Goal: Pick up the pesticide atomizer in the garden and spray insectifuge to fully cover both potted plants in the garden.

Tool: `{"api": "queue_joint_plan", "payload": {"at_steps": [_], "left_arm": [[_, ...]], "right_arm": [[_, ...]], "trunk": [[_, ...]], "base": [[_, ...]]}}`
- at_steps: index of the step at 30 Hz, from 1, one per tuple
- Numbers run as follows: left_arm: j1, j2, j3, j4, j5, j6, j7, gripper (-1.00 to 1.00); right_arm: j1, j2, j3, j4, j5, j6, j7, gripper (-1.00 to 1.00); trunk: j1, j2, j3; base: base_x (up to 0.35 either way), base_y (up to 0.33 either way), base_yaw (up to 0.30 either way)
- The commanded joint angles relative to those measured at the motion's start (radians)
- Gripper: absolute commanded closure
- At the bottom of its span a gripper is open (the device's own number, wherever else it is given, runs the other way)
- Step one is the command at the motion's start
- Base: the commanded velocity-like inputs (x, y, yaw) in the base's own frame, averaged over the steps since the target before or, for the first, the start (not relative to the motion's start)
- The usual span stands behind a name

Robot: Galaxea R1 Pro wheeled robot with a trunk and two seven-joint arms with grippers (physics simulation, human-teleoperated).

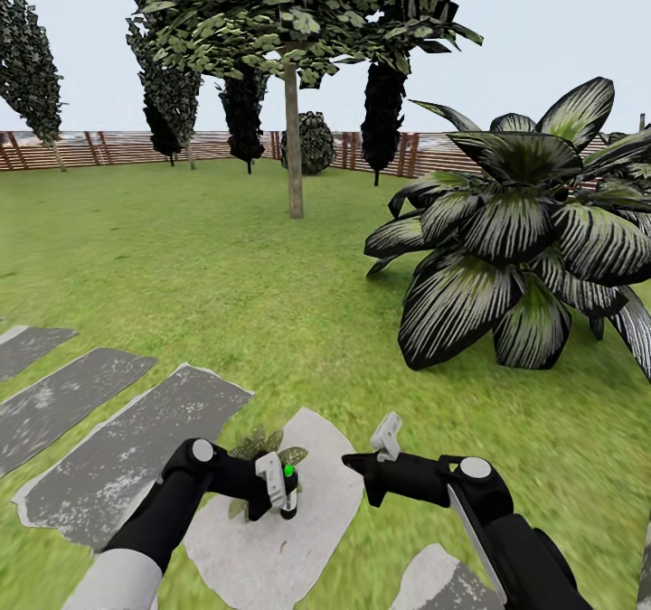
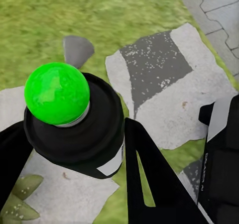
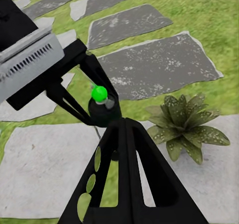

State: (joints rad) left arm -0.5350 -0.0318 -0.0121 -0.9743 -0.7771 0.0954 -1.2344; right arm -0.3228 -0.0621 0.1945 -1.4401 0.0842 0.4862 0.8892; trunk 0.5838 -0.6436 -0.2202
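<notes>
From the head camera the garden lawn (image 1: 226, 267) runs back to a brown slatted fence (image 1: 117, 147), with a slim tree trunk (image 1: 292, 140) in the middle distance and a big striped-leaf palm (image 1: 520, 239) on the right. Dark and pale stepping stones (image 1: 108, 465) lie near the robot on the left. The left gripper (image 1: 278, 494) hangs over a pale stone and has its fingers closed around the pesticide atomizer (image 1: 288, 485), whose green-tipped top shows between them; one potted plant (image 1: 262, 449), a low olive rosette, sits just behind the gripper on that stone. The right gripper (image 1: 387, 436) is near it on the right, apart from the bottle; how far its fingers are parted cannot be told here. In the left wrist camera the atomizer (image 2: 74, 119) sits upright between the dark fingers (image 2: 154, 179), its round bright-green cap uppermost, and a few leaves of the plant (image 2: 20, 204) show on the stone beneath. In the right wrist camera the left gripper (image 3: 102, 112) clasps the bottle (image 3: 102, 107), and the rosette (image 3: 185, 124) stands just beside it on the pale stone, untouched by it.
</notes>
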Motion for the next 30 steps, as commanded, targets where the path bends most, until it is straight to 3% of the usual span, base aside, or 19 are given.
{"api": "queue_joint_plan", "payload": {"at_steps": [1,5,10,15,24,30], "left_arm": [[-0.001,-0.003,-0.001,0.000,-0.004,0.007,0.001,1.00],[-0.007,-0.025,-0.005,0.002,-0.004,0.007,0.004,1.00],[-0.008,-0.048,-0.065,0.000,-0.003,0.007,0.004,1.00],[-0.013,-0.066,-0.071,-0.001,-0.002,0.007,0.003,1.00],[-0.038,-0.071,-0.075,-0.001,-0.002,0.007,0.003,1.00],[-0.039,-0.080,-0.174,-0.001,-0.002,0.007,0.003,1.00]], "right_arm": [[-0.001,0.000,0.000,-0.002,0.008,0.003,0.004,1.00],[-0.001,0.001,0.000,-0.002,0.009,0.004,0.003,1.00],[-0.001,0.001,0.000,-0.001,0.010,0.005,0.002,1.00],[-0.001,0.001,0.000,0.000,0.011,0.005,0.002,1.00],[-0.001,0.001,0.000,0.001,0.011,0.005,0.002,1.00],[-0.001,0.001,0.000,0.001,0.011,0.005,0.002,1.00]], "trunk": [[0.000,-0.001,-0.002],[0.000,-0.001,-0.002],[0.000,-0.001,-0.002],[0.000,-0.001,-0.002],[0.000,-0.001,-0.002],[0.000,-0.001,-0.002]], "base": [[0.000,0.000,0.000],[0.000,0.000,0.000],[0.000,0.000,0.000],[0.000,0.000,0.000],[0.000,0.000,0.000],[0.000,0.000,0.000]]}}
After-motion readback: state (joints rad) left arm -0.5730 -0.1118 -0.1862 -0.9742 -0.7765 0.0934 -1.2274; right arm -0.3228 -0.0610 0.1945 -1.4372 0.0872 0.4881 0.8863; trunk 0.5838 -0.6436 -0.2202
